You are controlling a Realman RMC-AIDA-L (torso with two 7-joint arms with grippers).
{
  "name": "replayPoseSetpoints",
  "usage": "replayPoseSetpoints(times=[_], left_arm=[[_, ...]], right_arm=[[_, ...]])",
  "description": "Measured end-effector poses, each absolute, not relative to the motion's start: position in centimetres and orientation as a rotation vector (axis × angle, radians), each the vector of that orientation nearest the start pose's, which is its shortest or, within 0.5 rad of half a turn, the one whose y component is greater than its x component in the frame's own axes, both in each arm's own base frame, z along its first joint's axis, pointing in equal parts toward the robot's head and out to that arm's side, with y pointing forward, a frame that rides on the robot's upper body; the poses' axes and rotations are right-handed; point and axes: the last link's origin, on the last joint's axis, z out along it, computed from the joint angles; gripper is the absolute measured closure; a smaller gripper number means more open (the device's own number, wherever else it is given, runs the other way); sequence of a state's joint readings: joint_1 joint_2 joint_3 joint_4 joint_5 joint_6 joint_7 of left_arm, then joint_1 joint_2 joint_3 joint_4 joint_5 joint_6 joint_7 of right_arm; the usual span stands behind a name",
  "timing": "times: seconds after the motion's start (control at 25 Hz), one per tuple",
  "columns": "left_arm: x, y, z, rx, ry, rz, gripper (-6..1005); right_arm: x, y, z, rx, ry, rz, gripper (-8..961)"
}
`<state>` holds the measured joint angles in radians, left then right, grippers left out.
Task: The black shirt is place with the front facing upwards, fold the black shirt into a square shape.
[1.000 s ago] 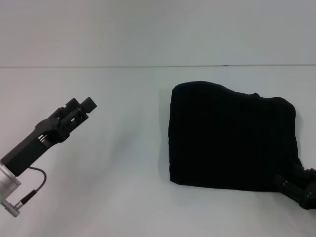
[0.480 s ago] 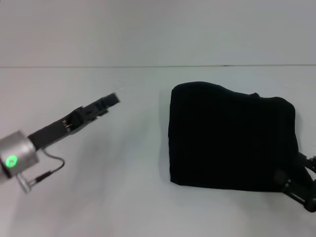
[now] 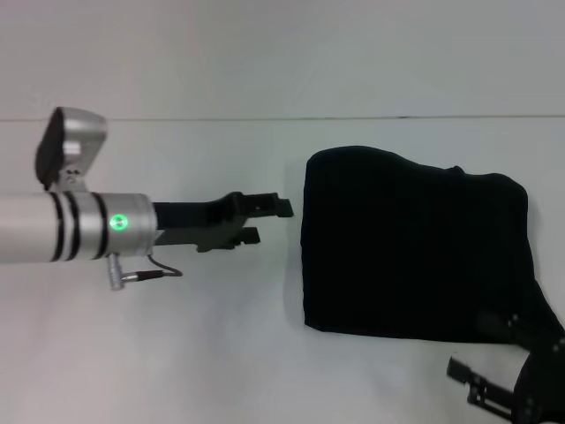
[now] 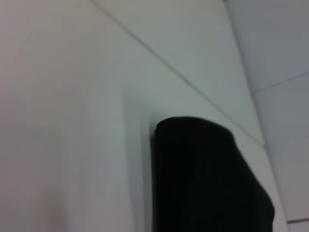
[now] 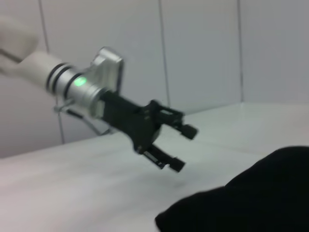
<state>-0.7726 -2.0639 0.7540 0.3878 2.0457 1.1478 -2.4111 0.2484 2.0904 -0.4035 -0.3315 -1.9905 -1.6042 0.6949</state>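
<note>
White tabletop [image 3: 177, 353] fills the head view, where the black shirt [image 3: 415, 247] lies already folded into a rough square at about 3 o'clock from centre. At 9 o'clock the left gripper [image 3: 267, 221] reaches level toward the shirt's near-side edge, its fingers parted and holding nothing, just short of the cloth. At 5 o'clock the right gripper [image 3: 477, 389] sits low beside the shirt's front corner, empty as far as can be seen; its fingers are parted.

From the left wrist, the shirt [image 4: 207, 179] shows as a dark rounded block on the table, with the gripper's own fingers out of sight.

From the right wrist, the left gripper [image 5: 181, 147] hangs above the table with fingers spread, and a folded corner of the shirt [image 5: 251, 198] lies close by the camera.

The fold looks nearly done. The risk, by judgement: a sideways push from the left gripper could slide or rumple the layers and spoil the square, since the cloth is loose. No containers are in view.
</note>
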Motion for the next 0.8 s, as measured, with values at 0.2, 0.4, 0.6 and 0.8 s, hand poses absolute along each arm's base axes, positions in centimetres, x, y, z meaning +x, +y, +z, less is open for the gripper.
replayPoseSetpoints(times=[0.2, 0.4, 0.6, 0.8], left_arm=[[-22.4, 39.4, -6.9, -2.123, -2.029, -0.598, 151], [-22.2, 39.2, -8.1, -2.096, -2.038, -0.573, 151], [-22.1, 39.2, -8.7, -2.08, -2.033, -0.565, 151], [-22.0, 38.9, -9.5, -2.074, -2.033, -0.553, 151]], right_arm=[[35.0, 21.0, -3.3, -2.455, 0.465, 0.723, 170], [35.3, 21.0, -3.5, -2.46, 0.474, 0.702, 170], [35.3, 21.0, -3.4, -2.457, 0.473, 0.699, 171], [35.2, 21.1, -3.4, -2.458, 0.469, 0.704, 171]])
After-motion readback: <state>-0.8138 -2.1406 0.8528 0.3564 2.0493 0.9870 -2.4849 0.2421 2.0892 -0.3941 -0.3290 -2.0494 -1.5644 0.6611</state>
